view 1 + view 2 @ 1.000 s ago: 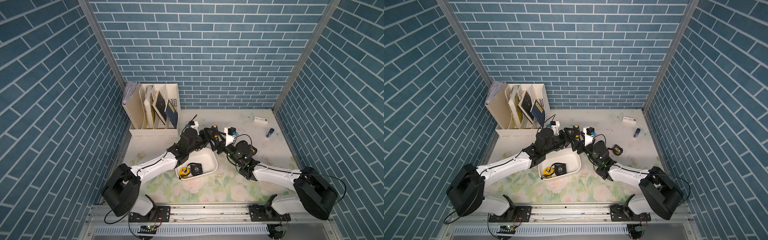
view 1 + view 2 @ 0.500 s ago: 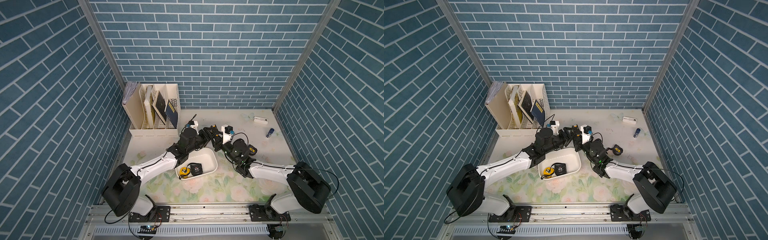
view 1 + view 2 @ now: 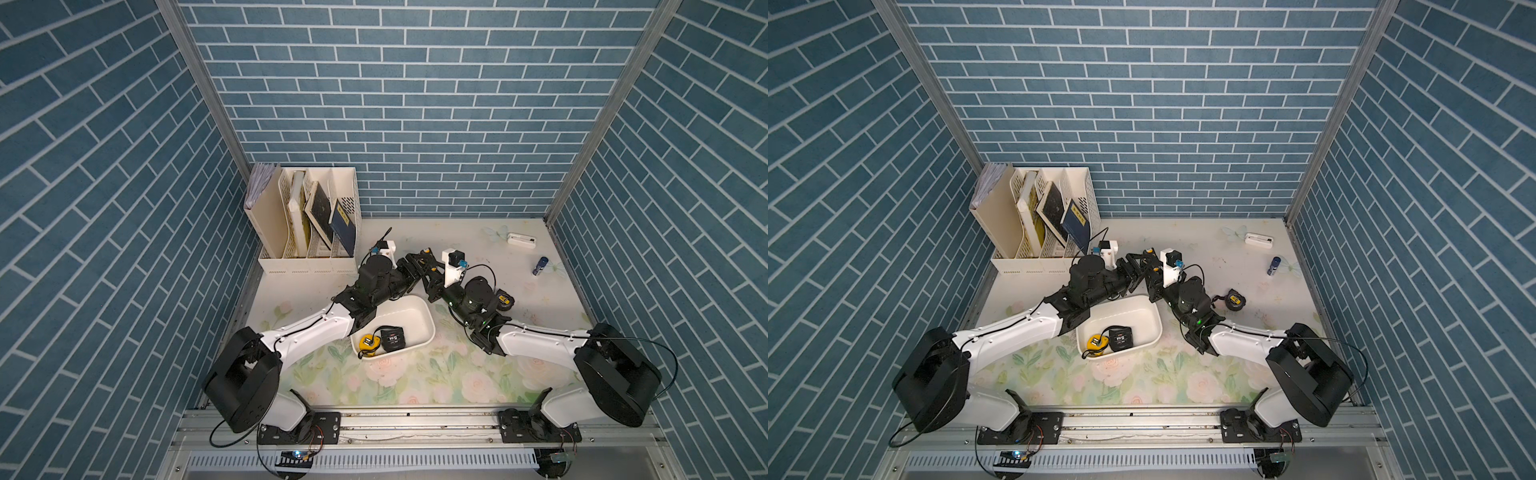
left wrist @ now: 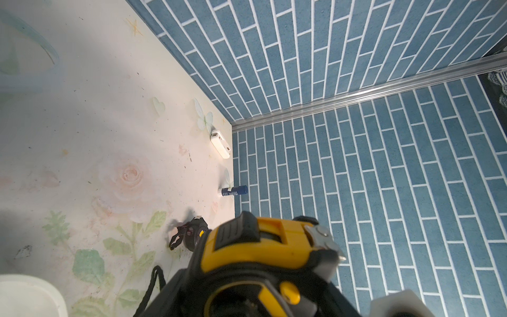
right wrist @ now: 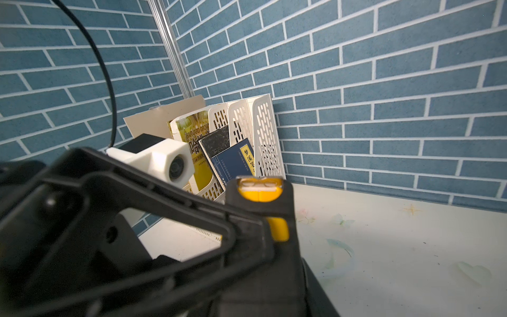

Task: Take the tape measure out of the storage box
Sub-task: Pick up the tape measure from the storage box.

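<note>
tape measure (image 4: 269, 247) clamped in the left fingers (image 5: 164, 197), at 1 o'clock of the storage box (image 3: 415, 316); right fingers (image 3: 433, 289) just beside it at 5 o'clock, whether gripping i cannot tell.

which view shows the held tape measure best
Left wrist: the tape measure fills the foreground, with its yellow and black case and metal hook plain to see. The right wrist view shows only a narrow yellow and black end of it. In both top views it is tiny and mostly hidden where the arms meet.
</note>
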`<action>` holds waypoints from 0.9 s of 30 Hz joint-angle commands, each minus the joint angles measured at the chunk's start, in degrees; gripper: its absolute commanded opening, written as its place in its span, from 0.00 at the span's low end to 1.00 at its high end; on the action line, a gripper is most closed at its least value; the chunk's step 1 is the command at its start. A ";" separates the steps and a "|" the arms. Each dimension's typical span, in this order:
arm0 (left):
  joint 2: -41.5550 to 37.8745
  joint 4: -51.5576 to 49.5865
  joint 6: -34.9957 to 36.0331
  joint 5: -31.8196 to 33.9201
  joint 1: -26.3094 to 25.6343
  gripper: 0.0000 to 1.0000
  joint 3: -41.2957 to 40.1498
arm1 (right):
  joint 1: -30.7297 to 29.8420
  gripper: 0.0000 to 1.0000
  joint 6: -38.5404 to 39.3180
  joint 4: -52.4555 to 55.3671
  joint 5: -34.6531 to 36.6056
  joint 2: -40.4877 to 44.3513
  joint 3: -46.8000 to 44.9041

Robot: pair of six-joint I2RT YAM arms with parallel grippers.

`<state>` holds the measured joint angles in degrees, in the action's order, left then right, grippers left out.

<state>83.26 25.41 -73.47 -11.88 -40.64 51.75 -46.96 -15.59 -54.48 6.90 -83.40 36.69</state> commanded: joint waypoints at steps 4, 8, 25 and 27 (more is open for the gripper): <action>-1.44 -0.62 3.95 0.20 0.43 0.66 0.91 | -0.06 0.00 3.47 3.64 5.42 4.76 -0.70; -1.30 -0.88 3.77 -0.33 0.47 0.80 0.55 | -0.15 0.00 3.47 5.23 6.96 5.76 -1.00; -3.26 -24.89 21.99 6.28 2.41 0.93 7.98 | 2.84 0.00 -12.64 37.40 17.66 18.86 -2.92; -2.88 -29.34 25.67 7.61 2.41 0.92 9.87 | 4.09 0.00 -16.41 42.84 15.70 21.39 -4.16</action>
<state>81.47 5.87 -56.86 -7.90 -38.48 58.48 -44.10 -23.35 -22.85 21.87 -65.23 34.04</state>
